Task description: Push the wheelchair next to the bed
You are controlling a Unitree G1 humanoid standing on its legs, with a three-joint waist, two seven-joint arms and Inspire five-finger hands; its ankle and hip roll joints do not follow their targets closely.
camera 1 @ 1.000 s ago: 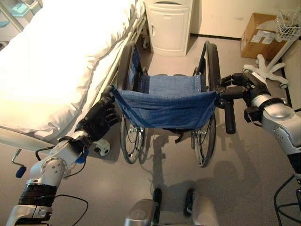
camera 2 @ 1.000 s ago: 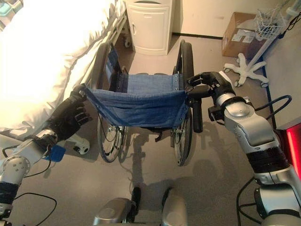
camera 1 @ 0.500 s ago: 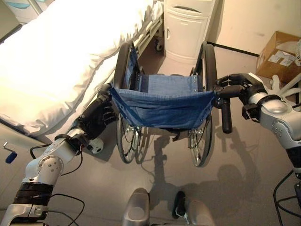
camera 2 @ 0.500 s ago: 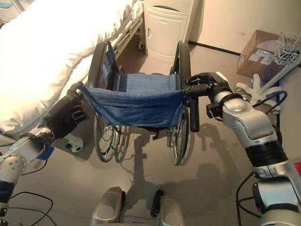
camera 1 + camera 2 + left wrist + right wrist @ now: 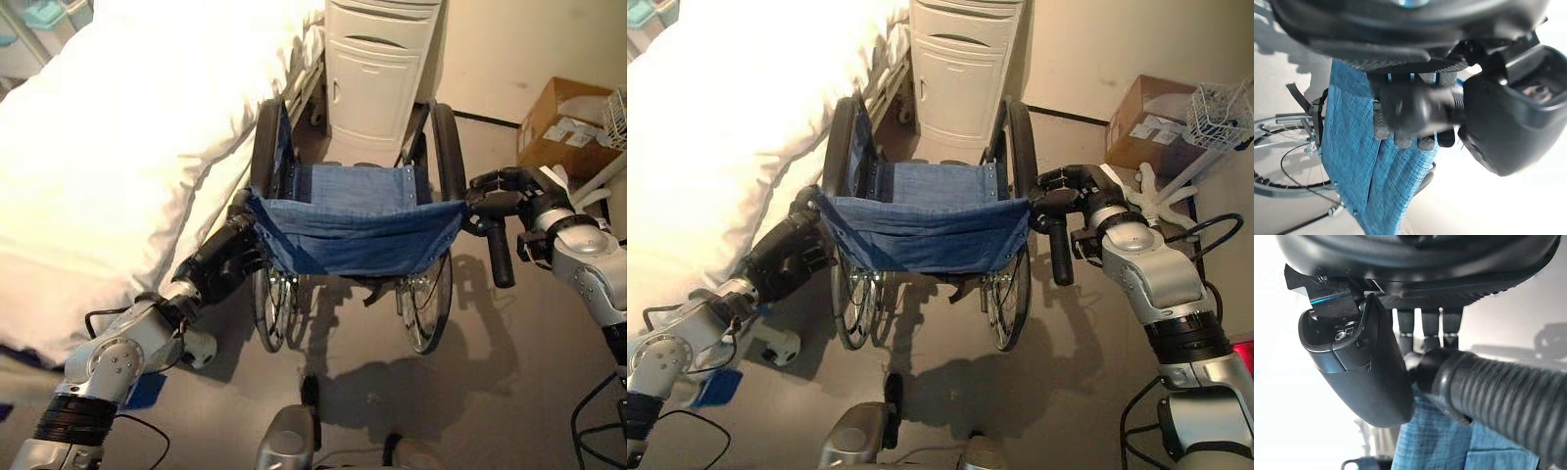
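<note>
Wheelchair, blue woven fabric back, spoked wheels, sits alongside the bed with its puffy white duvet, left wheel just beside the bed frame. Left hand fingers curled round the left push handle at the fabric edge. Right hand hooked at the base of the ribbed black rubber grip. White bedside cabinet ahead, cardboard box to the right.

One wheelchair with two large rear wheels stands beside one bed, with one white bedside cabinet ahead of it. One cardboard box, one white wire basket and one white star-shaped wheeled stand base occupy the floor to the right. Two robot hands, the left hand and the right hand, meet the chair's back, one per side.
</note>
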